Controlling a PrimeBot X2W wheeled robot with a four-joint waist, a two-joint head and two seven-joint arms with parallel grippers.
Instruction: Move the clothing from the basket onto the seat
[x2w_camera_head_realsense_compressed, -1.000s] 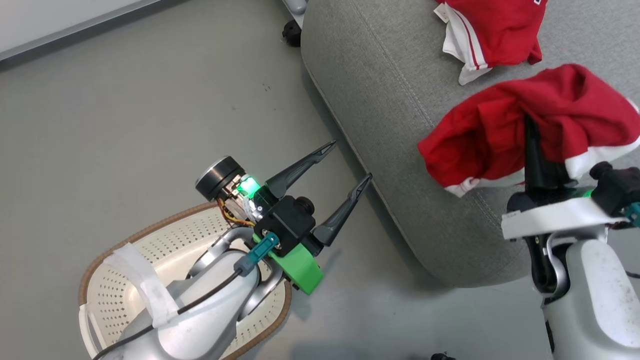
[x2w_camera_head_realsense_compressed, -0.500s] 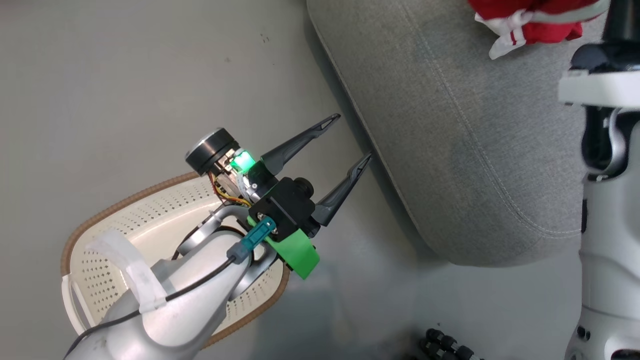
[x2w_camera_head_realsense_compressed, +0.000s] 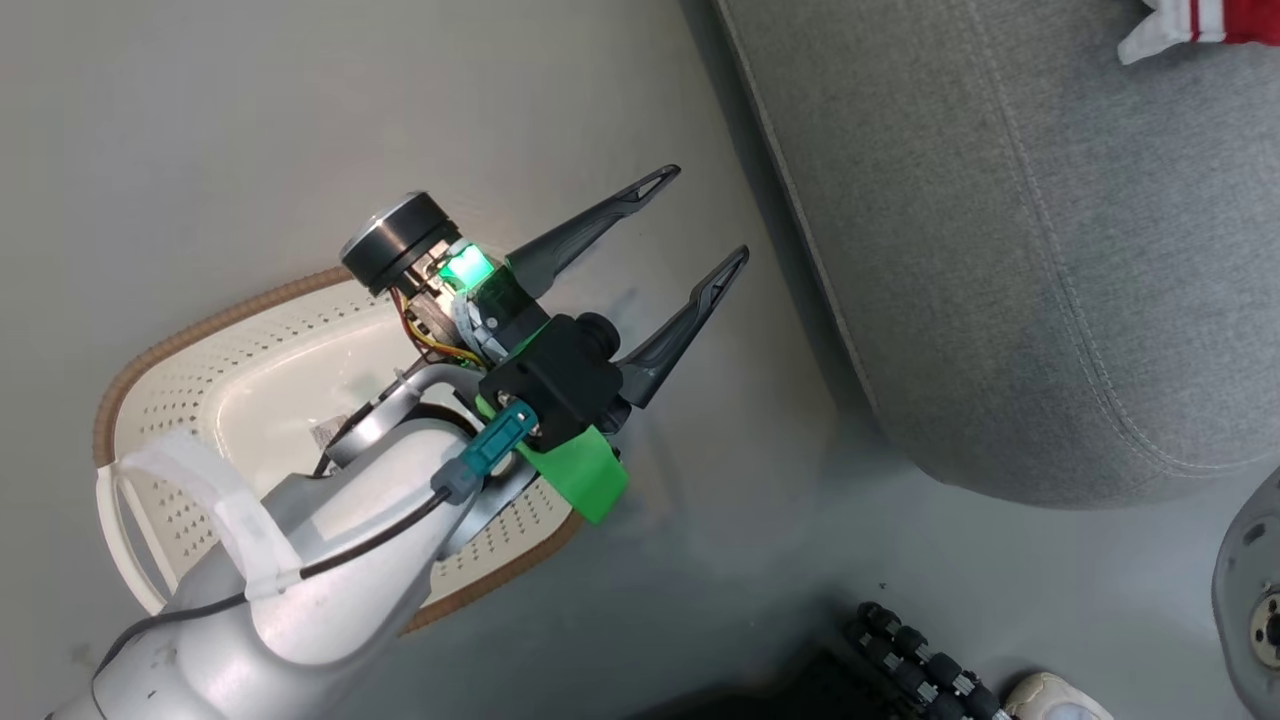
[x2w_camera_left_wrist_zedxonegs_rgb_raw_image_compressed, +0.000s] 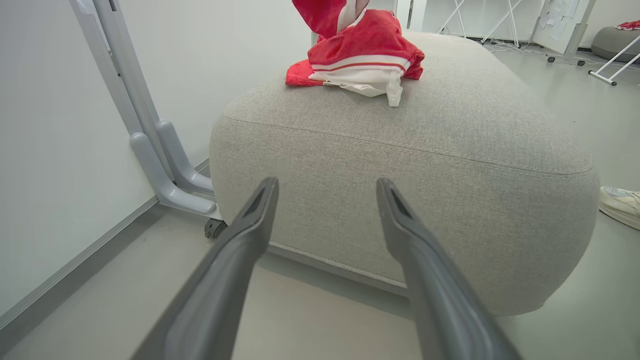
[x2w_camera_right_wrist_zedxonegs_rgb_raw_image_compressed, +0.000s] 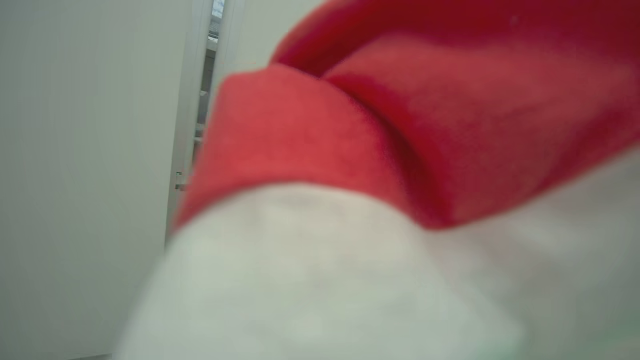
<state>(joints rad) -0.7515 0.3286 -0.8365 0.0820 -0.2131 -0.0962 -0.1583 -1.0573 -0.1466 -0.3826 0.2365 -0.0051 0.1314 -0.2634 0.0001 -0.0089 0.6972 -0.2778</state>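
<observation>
My left gripper hangs open and empty above the floor, between the basket and the seat. In the left wrist view its fingers point at the seat's side. The basket is cream with a brown rim, and my left arm partly covers it. What shows of its inside is bare plastic. Red and white clothing lies bunched on the seat, and a corner of it reaches the head view. More red clothing hangs above that pile. Red and white cloth lies blurred against the right wrist lens and hides that gripper's fingers.
A grey frame leg with a caster stands by the wall, left of the seat. A person's pale shoe rests on the floor beside the seat, and a pale shoe near a black ribbed part. My right arm's pale casing is at the lower right.
The head camera has swung, so the seat and clothing slid to the upper right. My right gripper and its red garment have left that view. The left gripper is still open.
</observation>
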